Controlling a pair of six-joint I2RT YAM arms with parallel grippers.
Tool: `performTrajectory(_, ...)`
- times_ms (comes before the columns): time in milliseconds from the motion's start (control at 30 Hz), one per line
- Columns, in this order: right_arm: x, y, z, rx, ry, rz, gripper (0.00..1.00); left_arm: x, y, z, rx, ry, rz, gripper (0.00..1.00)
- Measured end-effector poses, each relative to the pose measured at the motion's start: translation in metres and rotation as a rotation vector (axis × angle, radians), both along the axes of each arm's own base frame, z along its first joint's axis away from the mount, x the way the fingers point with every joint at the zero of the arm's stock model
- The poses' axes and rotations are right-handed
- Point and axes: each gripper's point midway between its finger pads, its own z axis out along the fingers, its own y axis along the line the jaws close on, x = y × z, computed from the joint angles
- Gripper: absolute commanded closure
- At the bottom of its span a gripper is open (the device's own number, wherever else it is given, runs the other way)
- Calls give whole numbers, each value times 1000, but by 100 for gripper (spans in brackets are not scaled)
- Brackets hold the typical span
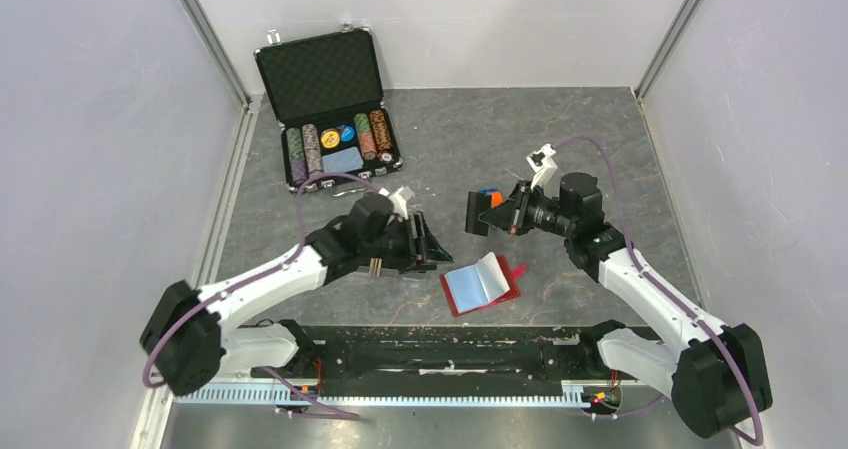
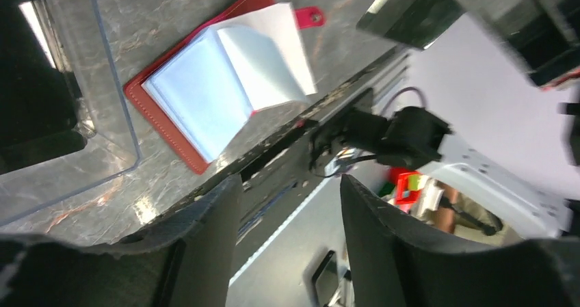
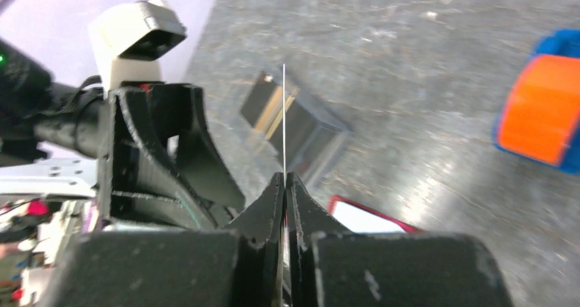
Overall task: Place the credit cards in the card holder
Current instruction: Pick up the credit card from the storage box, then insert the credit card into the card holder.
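My right gripper (image 1: 500, 214) (image 3: 285, 178) is shut on a thin credit card (image 3: 284, 115), which shows edge-on in the right wrist view. It holds the card (image 1: 478, 212) nearly flat above the table, right of my left arm. The clear card holder (image 3: 308, 132) (image 2: 109, 109) sits on the table with dark contents inside. In the top view it lies mostly under my left arm. My left gripper (image 1: 432, 244) (image 2: 291, 211) hangs open just past the holder, with nothing between its fingers (image 2: 205, 238).
An open red wallet (image 1: 482, 282) (image 2: 205, 81) with pale blue sleeves lies near the front edge. A black chip briefcase (image 1: 330, 104) stands open at the back left. An orange-and-blue object (image 3: 540, 109) rests behind the right gripper. A black rail (image 1: 440, 349) runs along the front.
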Motion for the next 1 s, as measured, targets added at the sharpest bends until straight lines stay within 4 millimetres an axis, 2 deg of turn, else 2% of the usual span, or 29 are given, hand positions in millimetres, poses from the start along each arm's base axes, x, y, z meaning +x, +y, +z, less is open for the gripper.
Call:
performTrajectory(167,5,-23,-24,-134,37,-78,100,-4,-20,-30,203,38,-65,58)
performTrajectory(333,2,-33,-43,-209,77,-98,100,0,-34,-55,431,16,-120,62)
performTrajectory(433,0,-36,-48,-230,87,-97,100,2,-33,-71,535,11,-143,63)
performTrajectory(633,-2,-37,-51,-248,89,-91,100,5,-4,-103,750,33,-146,63)
performTrajectory(867,-1,-38,-50,-256,87,-86,100,17,29,-110,829,46,-111,63)
performTrajectory(1000,-1,-37,-50,-258,83,-82,100,32,69,-112,842,83,-30,61)
